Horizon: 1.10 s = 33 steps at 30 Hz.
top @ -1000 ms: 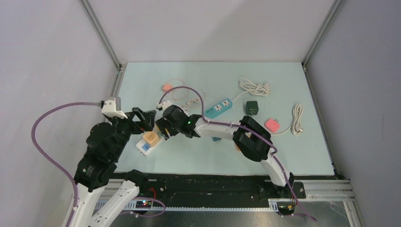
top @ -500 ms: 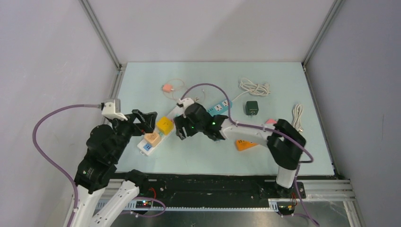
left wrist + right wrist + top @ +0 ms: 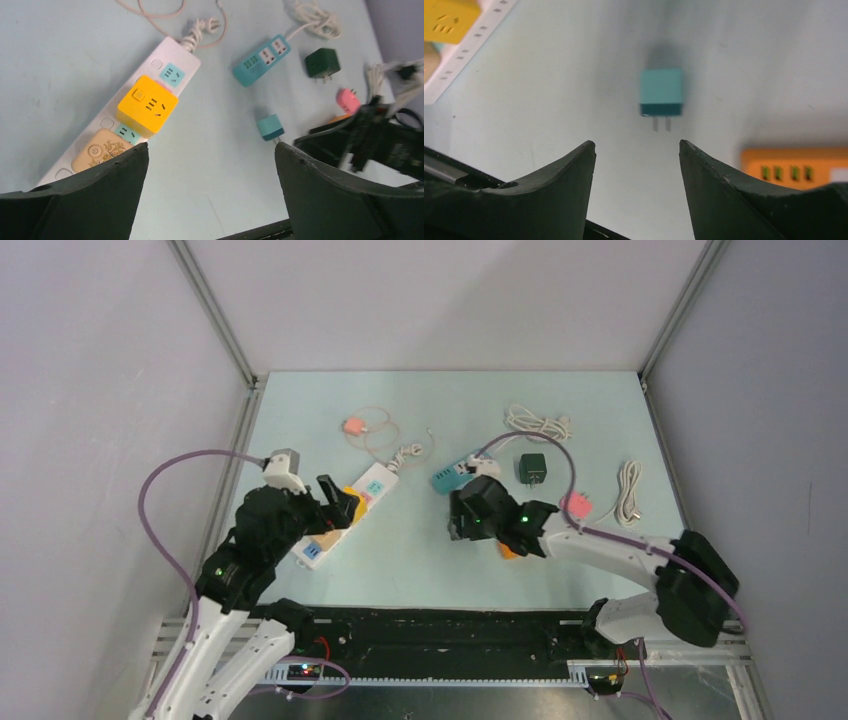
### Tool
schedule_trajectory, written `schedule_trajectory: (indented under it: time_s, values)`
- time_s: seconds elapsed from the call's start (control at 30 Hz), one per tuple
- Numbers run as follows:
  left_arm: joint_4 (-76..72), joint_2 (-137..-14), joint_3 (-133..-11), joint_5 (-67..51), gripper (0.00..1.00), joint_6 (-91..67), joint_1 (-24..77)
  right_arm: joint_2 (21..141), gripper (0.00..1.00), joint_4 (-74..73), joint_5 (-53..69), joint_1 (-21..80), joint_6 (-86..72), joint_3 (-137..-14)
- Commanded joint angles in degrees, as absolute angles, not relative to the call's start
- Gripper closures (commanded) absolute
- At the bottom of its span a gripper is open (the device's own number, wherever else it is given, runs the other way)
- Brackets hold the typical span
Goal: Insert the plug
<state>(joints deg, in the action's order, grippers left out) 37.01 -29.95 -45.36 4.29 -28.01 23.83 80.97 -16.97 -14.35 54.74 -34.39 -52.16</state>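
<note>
A white power strip [image 3: 155, 64] lies on the pale table with a yellow cube adapter [image 3: 147, 105] and a tan adapter [image 3: 100, 149] plugged into it. One teal socket [image 3: 172, 75] on it is bare. A small teal plug [image 3: 661, 92] lies loose on the table, prongs pointing at my right gripper [image 3: 636, 143], which is open and empty just short of it. The plug also shows in the left wrist view [image 3: 270, 127]. My left gripper [image 3: 211, 147] is open and empty above the near end of the strip [image 3: 375, 480]. In the top view the right gripper [image 3: 460, 525] hides the plug.
An orange power strip [image 3: 791, 165] lies right of the teal plug. A teal power strip [image 3: 448, 476], a dark green adapter [image 3: 531, 468], a pink adapter [image 3: 575, 506] and coiled white cables [image 3: 538, 423] lie further back and right. A pink plug with thin cable [image 3: 351, 426] lies at the back left.
My right gripper has left the white strip and swung right to hover by the teal plug, leaving the yellow cube plugged in. My left arm has come down over the strip.
</note>
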Motion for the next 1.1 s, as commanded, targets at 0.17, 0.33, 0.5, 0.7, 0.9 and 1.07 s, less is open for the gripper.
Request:
schedule_trajectory:
  time_s: [0.17, 0.33, 0.5, 0.7, 0.9, 1.07]
  values:
    - [33.81, -48.48, -51.75, 7.04, 0.00, -26.27, 23.74, 63.37, 0.34, -24.67, -19.13, 49.57, -42.67, -43.26]
    - [32.54, -69.34, -62.82, 6.11, 0.00, -22.88, 23.30, 58.04, 0.34, -28.25, -19.13, 47.35, -43.80, -41.76]
    - [30.31, -87.78, -73.91, 5.36, 0.00, -23.62, 19.95, 54.69, 0.34, -29.95, -17.61, 43.68, -41.80, -40.44]
    - [29.09, -102.61, -83.48, 6.09, 0.02, -25.93, 18.00, 52.95, 0.34, -30.62, -12.75, 37.93, -38.43, -39.42]
    - [28.61, -109.49, -85.73, 11.64, 0.03, -26.75, 17.02, 53.91, 0.34, -30.32, -8.30, 33.43, -36.72, -39.24]
    - [27.76, -113.00, -84.31, 6.28, 0.07, -24.73, 16.93, 55.18, 0.34, -29.76, -7.60, 32.31, -36.30, -39.23]
